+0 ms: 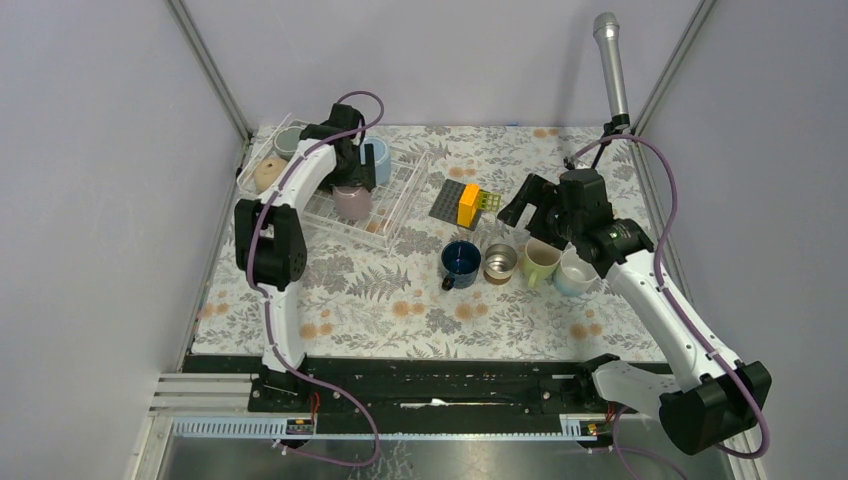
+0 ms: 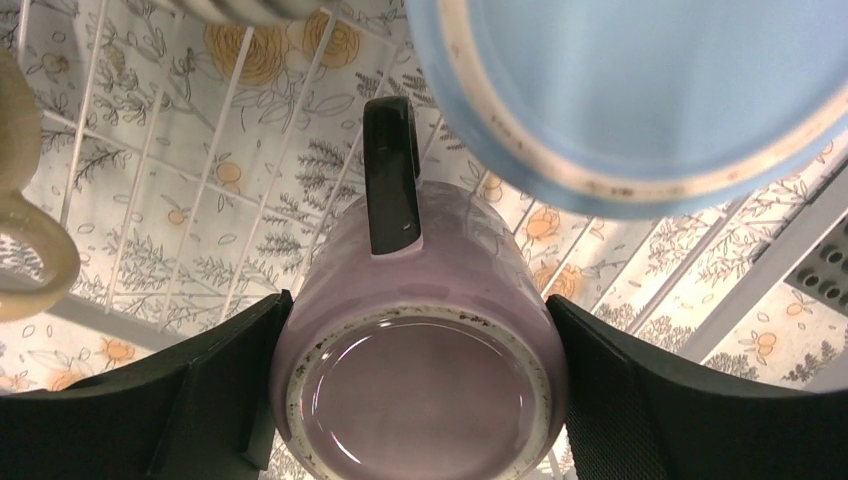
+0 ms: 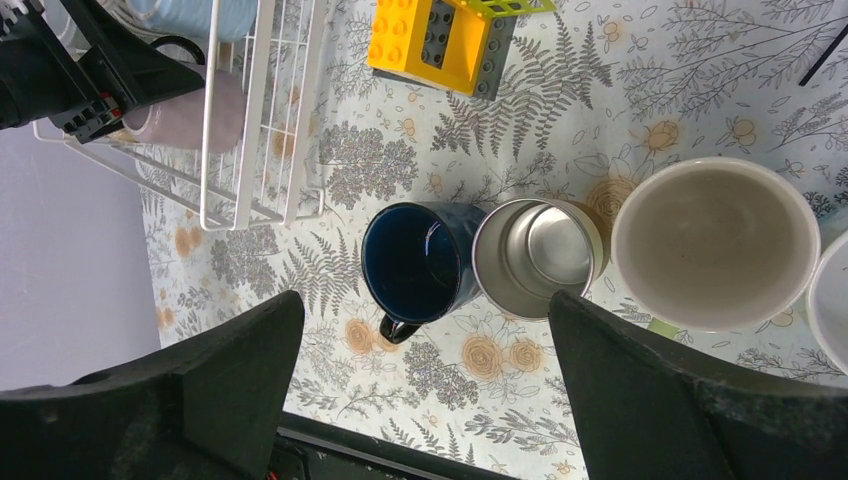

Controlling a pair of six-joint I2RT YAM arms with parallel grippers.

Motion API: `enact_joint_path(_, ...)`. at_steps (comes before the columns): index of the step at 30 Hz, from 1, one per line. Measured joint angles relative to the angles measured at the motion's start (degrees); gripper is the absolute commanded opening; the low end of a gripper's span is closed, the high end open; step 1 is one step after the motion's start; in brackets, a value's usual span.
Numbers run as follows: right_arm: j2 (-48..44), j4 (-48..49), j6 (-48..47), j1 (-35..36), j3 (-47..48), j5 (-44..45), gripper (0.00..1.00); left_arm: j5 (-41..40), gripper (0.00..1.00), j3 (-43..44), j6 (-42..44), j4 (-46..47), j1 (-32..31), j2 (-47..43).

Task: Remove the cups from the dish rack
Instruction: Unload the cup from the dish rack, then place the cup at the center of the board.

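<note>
Mauve mug (image 2: 420, 400) lies in the dish rack (image 1: 398, 205), base towards the wrist camera and handle pointing away. It sits squarely between the left gripper (image 2: 418, 300) jaws; whether they pinch it yet, I cannot tell. The right gripper (image 3: 425, 300), jaws wide and empty, hovers farther off.

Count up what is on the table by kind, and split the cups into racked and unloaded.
Cups in the dish rack: 4 (grey, tan, light blue, mauve)
Cups on the table: 4 (navy, steel, pale green, white)
Blocks: 2 (yellow, green)
Studded plate: 1
Dish rack: 1
Total seen: 12
</note>
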Motion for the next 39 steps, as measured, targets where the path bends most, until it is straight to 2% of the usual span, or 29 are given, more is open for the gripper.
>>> enact_joint_path(3,0.2,0.2,-0.1,0.0,0.0,-0.8,1.0,-0.3,0.16,-0.9,0.0,-1.3,-0.5,-2.0)
enact_joint_path(14,1.7,3.8,-0.1,0.2,0.0,-4.0,1.0,-0.3,0.0,-1.5,-0.8,-3.1,-2.5,-11.0)
enact_joint_path(26,2.2,12.9,0.8,0.4,-0.2,-9.4,1.0,4.2,0.0,3.1,-3.7,-7.1,-4.0,-15.1)
enact_joint_path(39,4.3,34.4,4.3,1.2,-5.2,-18.3,1.0,23.2,0.0,5.4,-10.8,-5.4,-6.9,-18.1)
